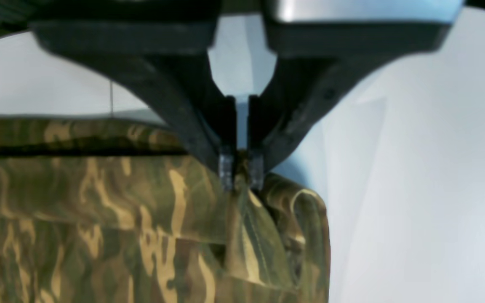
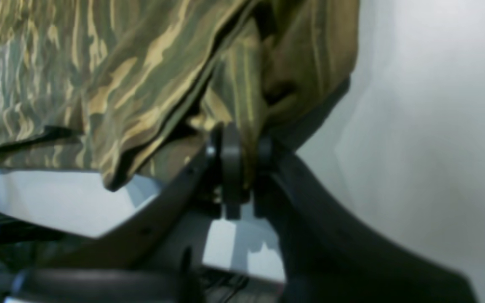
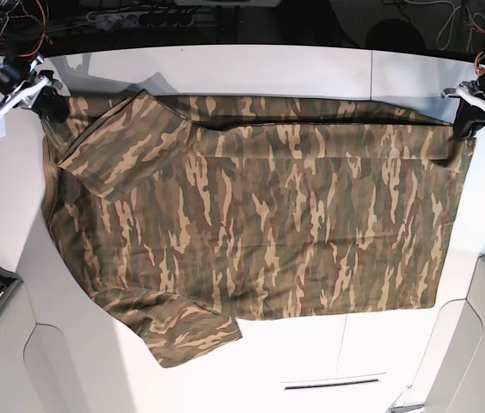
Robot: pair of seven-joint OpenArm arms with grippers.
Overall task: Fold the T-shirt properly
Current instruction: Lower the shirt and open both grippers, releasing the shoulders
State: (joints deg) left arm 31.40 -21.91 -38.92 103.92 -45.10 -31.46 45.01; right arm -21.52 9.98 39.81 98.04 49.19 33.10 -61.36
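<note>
2 pincers, left [image 1: 241,172] and right [image 2: 242,168], are each clamped on the T-shirt [image 3: 251,215] edge; we judge folding barely begun, cloth spread between them.

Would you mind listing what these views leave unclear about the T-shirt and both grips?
- Neck label: unseen in any view; the T-shirt lies over it.
- Layers pinched by the left gripper: covered by its fingertips.
- Cloth edge inside the right gripper: hidden by its fingers.
</note>
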